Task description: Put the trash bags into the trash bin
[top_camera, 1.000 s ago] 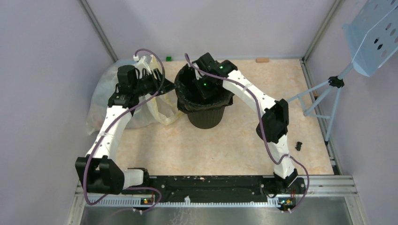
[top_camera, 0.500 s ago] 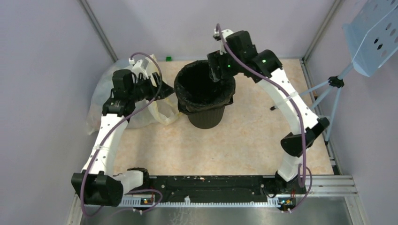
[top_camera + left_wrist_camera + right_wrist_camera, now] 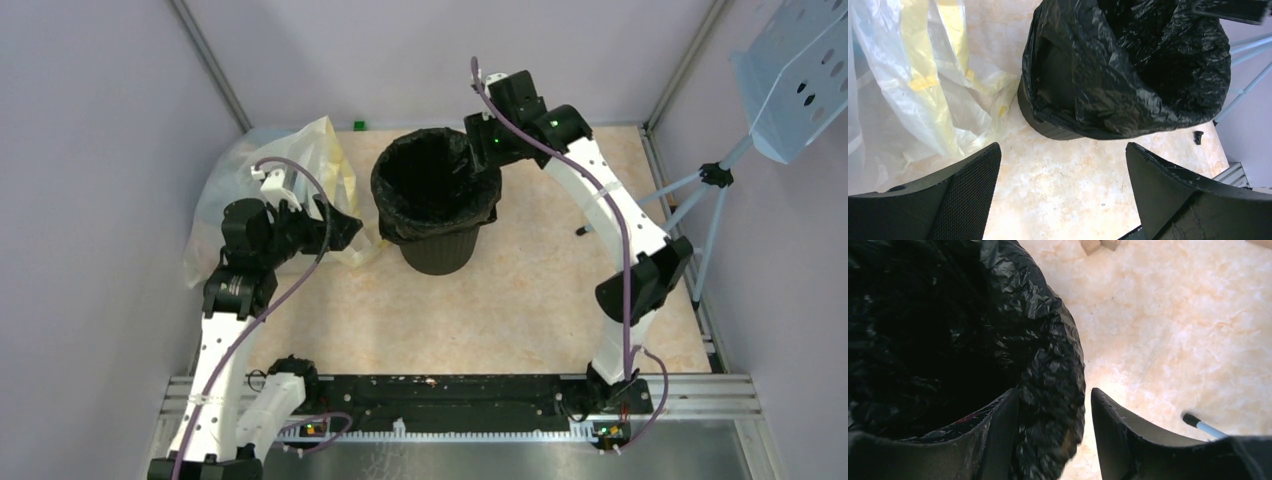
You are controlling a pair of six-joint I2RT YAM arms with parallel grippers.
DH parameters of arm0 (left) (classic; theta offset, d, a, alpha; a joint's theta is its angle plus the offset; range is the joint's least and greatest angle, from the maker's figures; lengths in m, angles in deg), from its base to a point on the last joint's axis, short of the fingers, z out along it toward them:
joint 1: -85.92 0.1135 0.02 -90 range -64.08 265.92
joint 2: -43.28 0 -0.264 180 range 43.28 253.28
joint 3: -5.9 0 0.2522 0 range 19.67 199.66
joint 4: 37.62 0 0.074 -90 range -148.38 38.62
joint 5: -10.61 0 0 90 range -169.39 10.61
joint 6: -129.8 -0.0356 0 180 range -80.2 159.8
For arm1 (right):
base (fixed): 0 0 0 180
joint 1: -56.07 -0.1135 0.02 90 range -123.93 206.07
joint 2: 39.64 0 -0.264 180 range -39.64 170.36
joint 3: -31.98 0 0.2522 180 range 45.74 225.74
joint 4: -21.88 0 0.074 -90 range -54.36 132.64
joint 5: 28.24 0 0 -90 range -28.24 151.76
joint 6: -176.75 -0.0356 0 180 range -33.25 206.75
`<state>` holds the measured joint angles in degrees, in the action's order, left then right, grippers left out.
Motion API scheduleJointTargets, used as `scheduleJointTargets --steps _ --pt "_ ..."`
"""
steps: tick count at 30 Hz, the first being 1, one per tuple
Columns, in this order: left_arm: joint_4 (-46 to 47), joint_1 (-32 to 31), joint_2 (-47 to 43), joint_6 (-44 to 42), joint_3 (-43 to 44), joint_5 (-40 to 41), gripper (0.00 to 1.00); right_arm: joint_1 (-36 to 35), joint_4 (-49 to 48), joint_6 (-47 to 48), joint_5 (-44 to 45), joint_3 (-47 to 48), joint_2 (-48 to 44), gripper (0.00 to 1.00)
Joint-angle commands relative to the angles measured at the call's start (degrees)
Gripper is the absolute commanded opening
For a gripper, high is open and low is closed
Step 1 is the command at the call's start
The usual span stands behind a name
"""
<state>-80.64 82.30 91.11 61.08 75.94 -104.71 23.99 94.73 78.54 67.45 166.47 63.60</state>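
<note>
Yellow bag [image 3: 228, 190]: a pale, filled sack slumped in the far left corner of the tabletop [image 3: 480, 310], just beside the bin. It is not part of the job.

Left gripper [image 3: 1062, 152]: released, jaws spread wide with nothing between them. It hovers above the edge of the yellow bag nearest the bin, apart from both.

Bin [image 3: 437, 255]: upright near the middle of the far edge, its ribbed lower wall showing below the plastic.

Bag [image 3: 1128, 75]: the glossy black film sits inside the bin, with its mouth folded out over the rim all round. The collar hangs lower and looser on the left and near sides. The loop handles cannot be made out.

Right gripper [image 3: 1054, 391]: unclenched, fingers straddling the covered rim on the bin's far right side, one inside the mouth and one outside. A strip of tabletop shows between the outer finger and the film, so nothing is pinched.

Step in hand: by the look of it, the fold is being settled. The task seems close to done.

Doing it well: probably pinch only the film, not the rim beneath, and draw it down and outward gently. Thin plastic could tear, and the light bin could tip toward the right edge.

Left side's part: likely best kept clear of the yellow bag, ready to steady the bin.
</note>
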Motion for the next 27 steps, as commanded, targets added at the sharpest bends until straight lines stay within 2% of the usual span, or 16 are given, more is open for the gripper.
scheduleJointTargets --steps 1,6,11,14,21,27 --pt "2.2 0.3 -5.0 1.2 -3.9 1.4 0.99 0.6 -1.3 -1.0 -0.3 -0.4 2.9 0.52" --pt "1.1 0.3 -6.3 0.6 -5.0 1.6 0.98 1.3 -2.1 -1.3 -3.1 -1.0 4.5 0.37" --pt "1.7 0.3 -6.6 1.9 -6.0 -0.3 0.97 3.0 -2.2 -1.8 -2.3 -0.1 4.9 0.07" --pt "3.6 0.3 -6.6 2.6 -7.3 -1.1 0.97 5.7 -2.0 -2.7 -0.9 1.7 5.2 0.01" --pt "7.1 0.2 -4.5 4.5 -9.7 -3.8 0.97 13.1 -4.0 -5.4 1.4 3.5 6.3 0.0" --pt "12.7 0.2 -1.7 5.8 -13.1 -5.6 0.97 16.0 -10.9 -9.1 2.1 3.2 8.2 0.02"
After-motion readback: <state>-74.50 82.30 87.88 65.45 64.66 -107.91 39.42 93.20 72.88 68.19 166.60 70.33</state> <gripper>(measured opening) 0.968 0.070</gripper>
